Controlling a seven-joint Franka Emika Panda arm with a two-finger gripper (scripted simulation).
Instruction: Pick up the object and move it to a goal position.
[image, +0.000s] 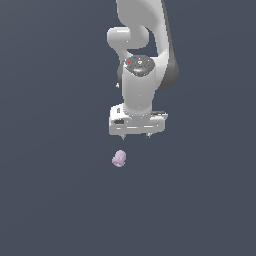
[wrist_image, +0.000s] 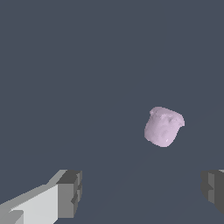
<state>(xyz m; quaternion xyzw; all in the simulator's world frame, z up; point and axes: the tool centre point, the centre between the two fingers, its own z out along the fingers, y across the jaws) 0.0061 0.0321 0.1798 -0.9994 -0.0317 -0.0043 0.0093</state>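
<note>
Closest to the wrist camera were the two grey fingertips (wrist_image: 70, 192) of the gripper (wrist_image: 142, 192), and I saw them spread wide with nothing between them. Beyond them lay the object (wrist_image: 163, 126), a small pale pink-lilac blob, alone on the dark surface (wrist_image: 65, 65). It was not yet between the fingertips; it sat ahead of the gap and nearer to one finger than to the other.

From the exterior view I saw the gripper (image: 136, 136) hanging above the object (image: 119, 158), apart from it, with the object a little toward the exterior view's left of the gripper.

I judged this as the approach step, before any grasp. Next, I thought, the gripper had to be centred over the object, then lowered around it, then closed. No goal marker was visible to me.
</note>
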